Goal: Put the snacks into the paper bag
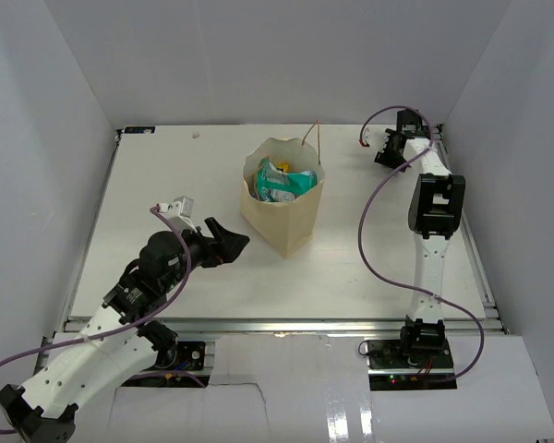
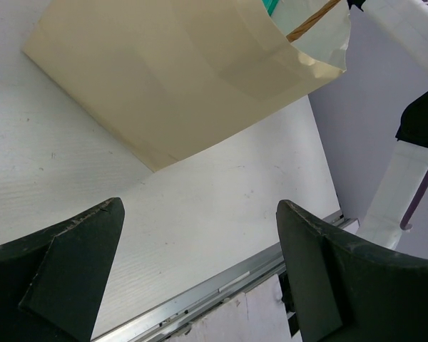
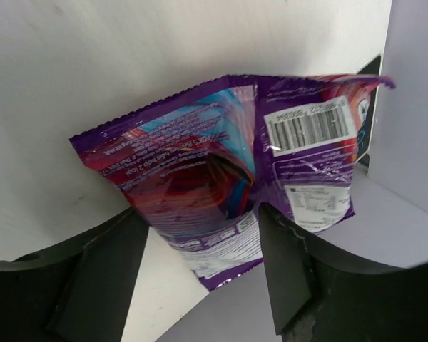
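At the far-right bench [image 1: 166, 166] corner, a purple packet [image 3: 200, 149] is straddled by the right pincer [image 3: 200, 221]; whether it is pinched cannot be told. Beside the paper bag [image 1: 282, 226] holding snacks [image 1: 282, 180], the left pincer [image 1: 229, 238] is spread.

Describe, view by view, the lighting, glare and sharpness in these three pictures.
Top external: even, diffuse light, barely a shadow by the paper bag, glare on the white panel at the near edge. Left wrist: bag wall bright and sharp, left gripper nearly black. Right wrist: purple snack packet shows small highlights, its fine print soft; right gripper dark.
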`<state>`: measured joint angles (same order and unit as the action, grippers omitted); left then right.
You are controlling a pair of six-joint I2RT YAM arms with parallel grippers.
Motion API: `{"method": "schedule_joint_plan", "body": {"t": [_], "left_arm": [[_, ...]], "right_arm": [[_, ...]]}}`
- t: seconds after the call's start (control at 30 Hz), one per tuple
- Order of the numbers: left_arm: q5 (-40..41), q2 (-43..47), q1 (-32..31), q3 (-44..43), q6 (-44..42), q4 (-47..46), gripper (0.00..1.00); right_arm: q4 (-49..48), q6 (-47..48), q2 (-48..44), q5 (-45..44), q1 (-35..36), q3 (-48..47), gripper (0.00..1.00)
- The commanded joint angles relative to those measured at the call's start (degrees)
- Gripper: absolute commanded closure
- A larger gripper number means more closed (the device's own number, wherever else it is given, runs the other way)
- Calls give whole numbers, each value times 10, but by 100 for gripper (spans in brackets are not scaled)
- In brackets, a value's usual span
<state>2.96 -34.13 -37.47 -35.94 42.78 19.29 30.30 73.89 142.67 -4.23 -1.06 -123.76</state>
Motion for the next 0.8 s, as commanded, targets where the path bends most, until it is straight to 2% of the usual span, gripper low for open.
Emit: {"method": "schedule_joint_plan", "body": {"t": [0.0,0.03,0.13,0.37,0.43,0.6,0.73,0.77], "left_arm": [[-2,-20,-1,-6,3,-1,2],[-7,-23,-1,-10,3,0,2],[-13,-25,-1,-14,9,-2,2],[-29,-16,-1,-10,14,-21,2],[-50,-18,-1,-11,13,-29,2],[-94,-36,-1,-14,11,-54,2],[-107,-38,-1,-13,12,-65,2],[-109,-37,-1,-12,15,-72,2]], "right_arm": [[59,-9,38,15,-13,-32,33],[64,-20,39,21,-13,-28,40],[66,-25,22,37,-14,13,55],[69,-59,-50,125,-18,97,81],[76,-71,-84,146,-18,120,92],[77,-123,-180,226,-19,235,92],[83,-160,-305,308,-29,325,92],[103,-160,-326,363,-35,362,92]]}}
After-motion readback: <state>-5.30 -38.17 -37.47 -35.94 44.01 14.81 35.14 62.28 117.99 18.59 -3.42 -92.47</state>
